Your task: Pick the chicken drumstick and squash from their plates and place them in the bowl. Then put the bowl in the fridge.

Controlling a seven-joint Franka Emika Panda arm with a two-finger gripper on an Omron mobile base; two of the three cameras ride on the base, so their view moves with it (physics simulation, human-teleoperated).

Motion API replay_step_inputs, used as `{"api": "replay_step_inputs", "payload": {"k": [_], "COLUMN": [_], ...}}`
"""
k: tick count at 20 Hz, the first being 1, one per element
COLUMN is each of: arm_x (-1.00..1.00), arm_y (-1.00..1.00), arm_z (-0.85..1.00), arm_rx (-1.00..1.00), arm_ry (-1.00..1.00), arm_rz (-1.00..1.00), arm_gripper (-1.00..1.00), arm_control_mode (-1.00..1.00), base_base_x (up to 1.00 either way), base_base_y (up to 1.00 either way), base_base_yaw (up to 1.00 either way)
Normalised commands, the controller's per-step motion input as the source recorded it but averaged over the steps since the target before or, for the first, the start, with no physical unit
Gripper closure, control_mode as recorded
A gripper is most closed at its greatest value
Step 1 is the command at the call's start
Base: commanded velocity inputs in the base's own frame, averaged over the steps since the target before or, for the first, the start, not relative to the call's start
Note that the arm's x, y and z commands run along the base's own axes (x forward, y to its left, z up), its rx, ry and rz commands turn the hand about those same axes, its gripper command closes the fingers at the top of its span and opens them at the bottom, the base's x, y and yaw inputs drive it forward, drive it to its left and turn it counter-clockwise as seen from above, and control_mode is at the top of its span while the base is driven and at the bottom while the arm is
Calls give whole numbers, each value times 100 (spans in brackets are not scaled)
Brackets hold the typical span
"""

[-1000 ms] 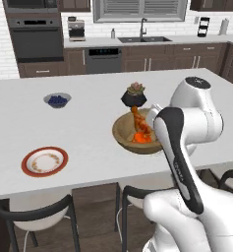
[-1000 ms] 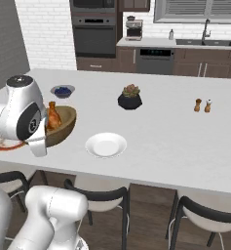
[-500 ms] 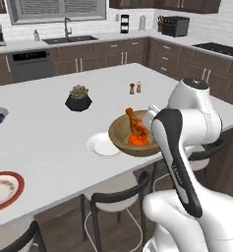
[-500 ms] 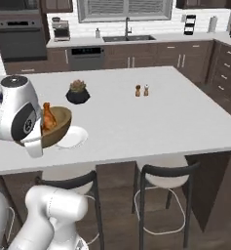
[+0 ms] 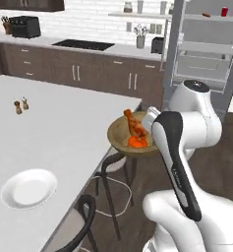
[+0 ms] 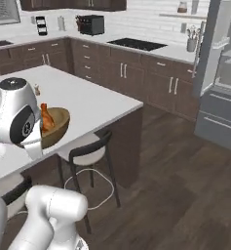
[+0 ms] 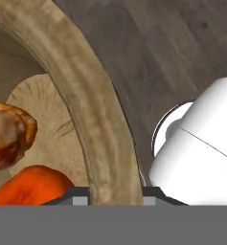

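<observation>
The claw (image 7: 116,194) is clamped on the thick grainy rim of the round wooden bowl (image 5: 119,134), held off the table (image 5: 49,133) edge. Inside lie the glossy drumstick (image 5: 134,125) and, at its six o'clock, the smooth orange squash (image 5: 137,142).

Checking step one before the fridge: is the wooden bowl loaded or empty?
Loaded. The bowl holds the chicken drumstick and the squash; the plate on the counter lies bare.

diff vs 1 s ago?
The base has swung round: the views turned from the oven wall and sink to the cooktop corner, and the open fridge is now ahead. The bowl now hangs off the counter edge over a stool. Unchanged: the hand stays shut on the bowl's rim, drumstick and squash inside.
</observation>
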Motion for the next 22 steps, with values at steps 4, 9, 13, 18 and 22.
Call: {"api": "replay_step_inputs", "payload": {"k": [4,9,13,18,22], "arm_x": [0,0,0,0,0], "arm_y": [0,0,0,0,0], "arm_z": [0,0,0,0,0], "arm_rx": [0,0,0,0,0], "arm_ry": [0,0,0,0,0], "arm_rz": [0,0,0,0,0], "arm_gripper": [100,100,100,100,100], "arm_control_mode": [100,100,100,100,100], "base_base_x": [4,68,100,100,100], "base_base_y": [-67,-82,-18,-1,8], "base_base_yaw": [-88,-58,-21,-17,-9]}}
